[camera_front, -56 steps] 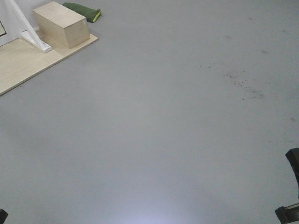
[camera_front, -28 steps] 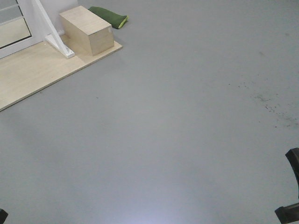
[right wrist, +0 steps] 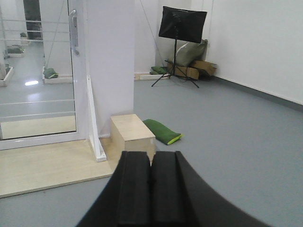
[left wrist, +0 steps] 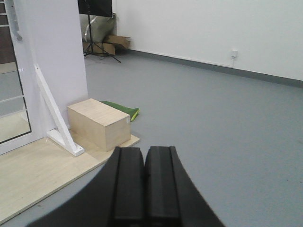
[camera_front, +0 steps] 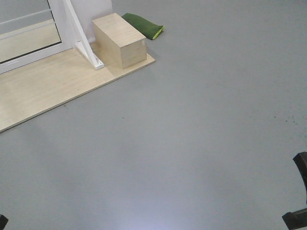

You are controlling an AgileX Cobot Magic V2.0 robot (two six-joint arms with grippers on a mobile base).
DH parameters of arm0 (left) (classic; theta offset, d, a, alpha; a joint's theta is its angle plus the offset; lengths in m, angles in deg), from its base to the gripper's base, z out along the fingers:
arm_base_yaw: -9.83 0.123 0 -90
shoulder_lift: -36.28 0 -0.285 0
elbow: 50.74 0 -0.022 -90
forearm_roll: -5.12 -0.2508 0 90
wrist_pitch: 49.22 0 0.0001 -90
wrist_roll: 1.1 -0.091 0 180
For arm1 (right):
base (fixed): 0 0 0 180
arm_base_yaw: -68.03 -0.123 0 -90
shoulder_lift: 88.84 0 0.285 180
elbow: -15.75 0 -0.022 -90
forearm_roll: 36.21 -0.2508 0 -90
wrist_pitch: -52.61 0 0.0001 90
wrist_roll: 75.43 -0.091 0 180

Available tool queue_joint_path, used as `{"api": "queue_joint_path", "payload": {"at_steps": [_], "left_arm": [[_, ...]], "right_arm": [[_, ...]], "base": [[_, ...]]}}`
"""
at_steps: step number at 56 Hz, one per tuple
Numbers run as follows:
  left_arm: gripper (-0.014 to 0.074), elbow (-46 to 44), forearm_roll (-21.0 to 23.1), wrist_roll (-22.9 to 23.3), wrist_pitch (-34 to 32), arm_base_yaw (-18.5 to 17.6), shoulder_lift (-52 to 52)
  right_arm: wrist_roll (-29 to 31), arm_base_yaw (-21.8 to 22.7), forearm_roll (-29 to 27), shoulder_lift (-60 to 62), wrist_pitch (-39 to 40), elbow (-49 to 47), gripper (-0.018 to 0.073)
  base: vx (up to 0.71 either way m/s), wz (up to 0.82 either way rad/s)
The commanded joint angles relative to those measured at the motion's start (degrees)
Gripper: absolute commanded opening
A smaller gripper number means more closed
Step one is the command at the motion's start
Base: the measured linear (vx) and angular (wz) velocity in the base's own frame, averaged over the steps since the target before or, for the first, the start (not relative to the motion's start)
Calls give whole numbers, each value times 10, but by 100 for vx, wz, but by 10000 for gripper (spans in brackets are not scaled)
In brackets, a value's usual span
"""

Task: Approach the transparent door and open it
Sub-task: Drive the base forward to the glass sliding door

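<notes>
With the transparent door (right wrist: 38,85) well apart, the left pincer (left wrist: 144,158) and right pincer (right wrist: 151,163) sit clenched and empty, likely just for travel.

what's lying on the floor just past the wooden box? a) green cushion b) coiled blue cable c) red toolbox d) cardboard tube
a: a green cushion lies on the grey floor beyond the far end of the wooden box, which sits on the plywood platform.
</notes>
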State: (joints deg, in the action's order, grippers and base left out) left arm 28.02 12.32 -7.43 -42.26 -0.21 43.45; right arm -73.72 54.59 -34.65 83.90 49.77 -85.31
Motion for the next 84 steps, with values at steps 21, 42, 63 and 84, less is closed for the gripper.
{"api": "queue_joint_path", "payload": {"at_steps": [21, 42, 63, 84], "left_arm": [[-6, -14, 6, 2, -46, -2, -8], [-6, -14, 6, 2, -46, -2, -8], [-6, -14, 6, 2, -46, -2, -8], [-6, -14, 6, 2, -46, -2, -8]], "right_arm": [[1, 4, 1, 9, 45, 1, -6], [1, 4, 1, 9, 45, 1, -6], [1, 4, 1, 9, 45, 1, -6], [1, 4, 1, 9, 45, 1, -6]], "base": [[44, 24], [42, 23], [40, 34], [39, 48]]}}
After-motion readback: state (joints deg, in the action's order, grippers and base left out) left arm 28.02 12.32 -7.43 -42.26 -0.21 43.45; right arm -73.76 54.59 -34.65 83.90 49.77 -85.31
